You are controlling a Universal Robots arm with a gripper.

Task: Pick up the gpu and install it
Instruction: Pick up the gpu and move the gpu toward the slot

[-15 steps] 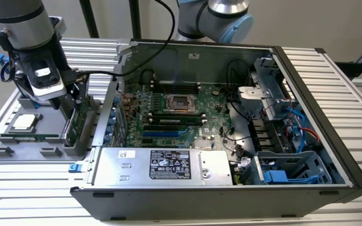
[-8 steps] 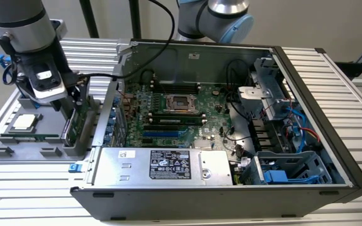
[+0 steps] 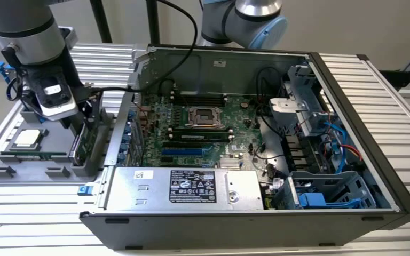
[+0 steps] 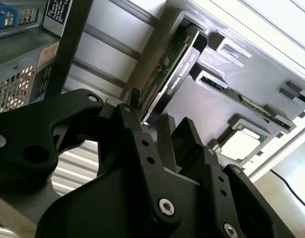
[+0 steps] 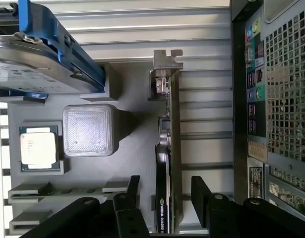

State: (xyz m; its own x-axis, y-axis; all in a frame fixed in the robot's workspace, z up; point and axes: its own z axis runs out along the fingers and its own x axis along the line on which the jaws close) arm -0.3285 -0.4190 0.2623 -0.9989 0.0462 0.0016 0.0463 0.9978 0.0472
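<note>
The gpu (image 5: 168,148) stands on edge in a slot of the grey parts tray (image 5: 132,144), its silver bracket (image 5: 167,59) at one end and its black cooler facing one side. In the exterior view the gpu (image 3: 84,144) sits at the tray's side nearest the computer case. My gripper (image 5: 166,193) hangs just over the card, open, with one black finger (image 5: 132,191) on each side of it and a gap to each. The second wrist view shows the gripper (image 4: 164,136) short of the gpu (image 4: 174,74).
On the tray lie a processor chip (image 3: 28,138), a narrow memory stick (image 3: 34,156) and a hard drive with blue rails (image 5: 43,54). The open computer case (image 3: 376,176) with its motherboard (image 3: 190,128) stands on the exterior view's right of the tray. A second arm (image 3: 251,21) rises behind the case.
</note>
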